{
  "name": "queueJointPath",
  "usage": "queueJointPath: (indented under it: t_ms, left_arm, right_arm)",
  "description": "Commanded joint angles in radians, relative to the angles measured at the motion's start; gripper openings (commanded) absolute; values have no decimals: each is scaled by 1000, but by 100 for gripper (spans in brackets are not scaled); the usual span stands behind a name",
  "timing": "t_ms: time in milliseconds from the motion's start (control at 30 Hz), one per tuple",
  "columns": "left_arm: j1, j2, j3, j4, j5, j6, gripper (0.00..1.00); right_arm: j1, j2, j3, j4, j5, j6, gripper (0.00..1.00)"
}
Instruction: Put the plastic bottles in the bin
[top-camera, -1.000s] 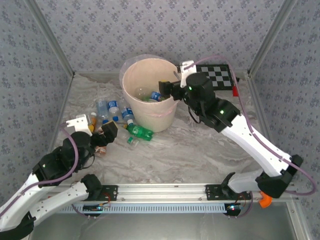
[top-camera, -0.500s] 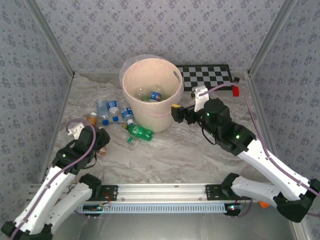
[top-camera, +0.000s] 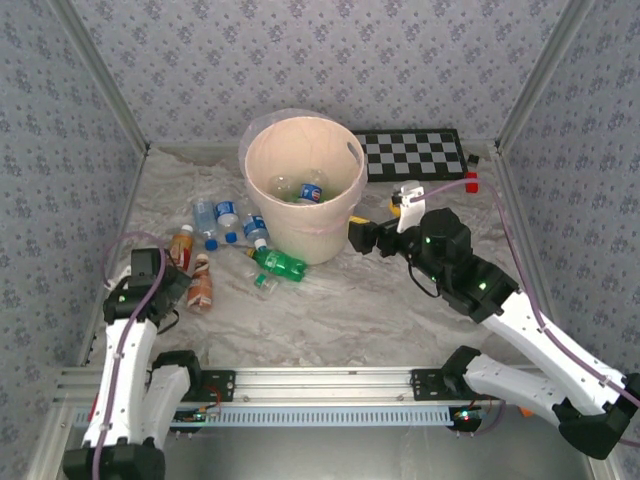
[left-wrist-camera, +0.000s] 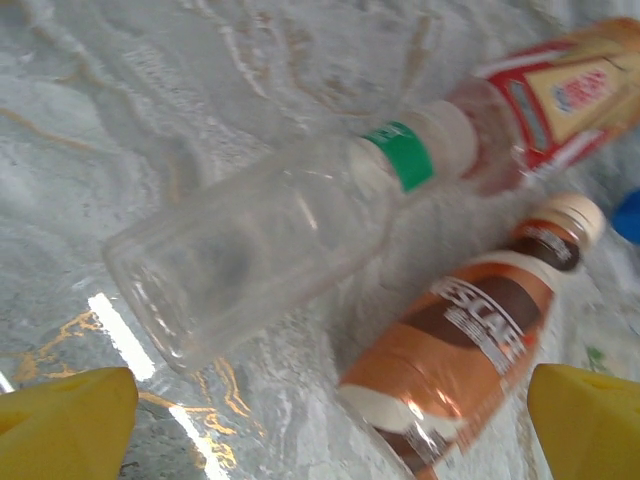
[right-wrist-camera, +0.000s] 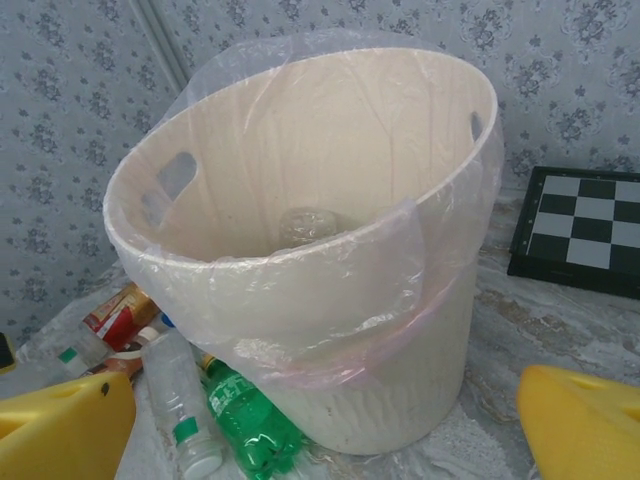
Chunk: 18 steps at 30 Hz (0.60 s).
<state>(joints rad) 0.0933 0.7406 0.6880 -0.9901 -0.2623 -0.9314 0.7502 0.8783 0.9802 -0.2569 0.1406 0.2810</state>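
The bin (top-camera: 262, 200) is a peach-cream bucket with a clear liner, and bottles (top-camera: 309, 190) lie in its bottom. Left of it on the table lie clear blue-labelled bottles (top-camera: 228, 214), a green bottle (top-camera: 281, 264) and an orange-brown bottle (top-camera: 201, 286). My left gripper (top-camera: 172, 287) stands open just left of that group. In the left wrist view a clear bottle (left-wrist-camera: 260, 245) and the orange-brown bottle (left-wrist-camera: 465, 345) lie ahead of the open left gripper (left-wrist-camera: 330, 440). My right gripper (top-camera: 359, 236) is open beside the bin's right wall, facing the bin (right-wrist-camera: 330, 300) with nothing between its fingers (right-wrist-camera: 585, 425).
A black-and-white checkerboard (top-camera: 412, 153) lies at the back right, behind the right arm. A red-labelled bottle (left-wrist-camera: 545, 85) rests past the clear one. The green bottle (right-wrist-camera: 245, 420) lies against the bin's base. Patterned walls close in the table on three sides.
My right gripper has come away from the bin's rim and dropped to its right side. My left arm has pulled back to the left, uncovering the orange-brown bottle.
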Motion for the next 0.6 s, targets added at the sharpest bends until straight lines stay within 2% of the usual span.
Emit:
queueJointPath:
  t_ms: [0,133,333,567]
  left_arm:
    - [83,47,8,33,35,29,98]
    - [188,83,-21,76,27,45,97]
    - [338,117,-90,155,116,93,97]
    - [365,174,-121,242,147,87,97]
  right_arm:
    - [-8,-21,2,26,-31,19,100]
    - [-12,-14,13,46,-53,21,100]
    - [-13,19,52,23,-73,41,100]
    - [-10,32,67,18,-76,56,100]
